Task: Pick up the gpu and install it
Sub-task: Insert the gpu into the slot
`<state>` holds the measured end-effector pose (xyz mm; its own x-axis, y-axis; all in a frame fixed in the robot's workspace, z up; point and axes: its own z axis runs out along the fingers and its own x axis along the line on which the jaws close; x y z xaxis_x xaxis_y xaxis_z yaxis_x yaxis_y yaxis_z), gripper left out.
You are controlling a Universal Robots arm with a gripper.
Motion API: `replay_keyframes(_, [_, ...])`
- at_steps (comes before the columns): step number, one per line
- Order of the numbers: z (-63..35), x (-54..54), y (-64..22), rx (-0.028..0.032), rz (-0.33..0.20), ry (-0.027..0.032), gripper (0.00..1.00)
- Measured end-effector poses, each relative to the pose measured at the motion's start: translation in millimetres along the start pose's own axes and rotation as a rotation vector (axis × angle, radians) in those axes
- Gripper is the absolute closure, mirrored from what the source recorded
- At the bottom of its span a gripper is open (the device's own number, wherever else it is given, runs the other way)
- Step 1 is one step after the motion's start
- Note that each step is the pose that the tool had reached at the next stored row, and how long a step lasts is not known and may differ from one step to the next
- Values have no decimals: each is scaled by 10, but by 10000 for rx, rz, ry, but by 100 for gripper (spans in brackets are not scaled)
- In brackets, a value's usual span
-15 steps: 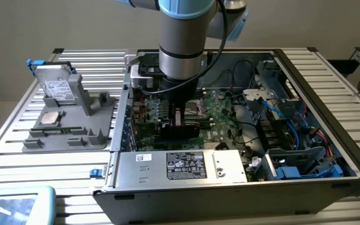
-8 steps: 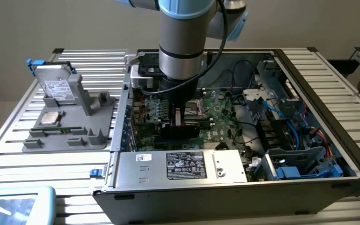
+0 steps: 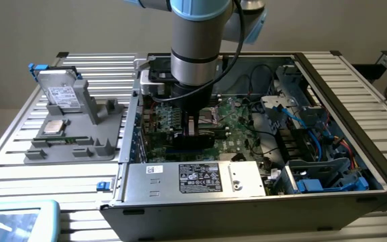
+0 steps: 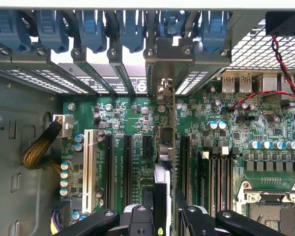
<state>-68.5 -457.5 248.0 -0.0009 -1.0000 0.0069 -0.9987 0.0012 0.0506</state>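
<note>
— Black fingers are what we see clamped on the gpu, one on each side of the card's upper edge; the gripper is grasping it, not released.

— Agreed. We see the card edge-on in the wrist view, thin and dark, standing upright over the green motherboard between two long black slots, its silvery bracket reaching the rear wall of the computer case.

— How much room do we have around it?

— Little. We count blue slot latches lined along the rear edge, memory slots standing just beside the card on one side and an empty slot on the other. A braided yellow cable lies well apart near the case's side wall.

— In the exterior view we see the arm coming straight down into the open case, left of its middle in that view. The grey parts holder with the hard drive stands outside, beside the case's left edge.
</note>
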Motion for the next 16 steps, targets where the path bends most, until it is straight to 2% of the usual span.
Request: replay_keyframes(16, [10,0,-3,-1,2,0,73])
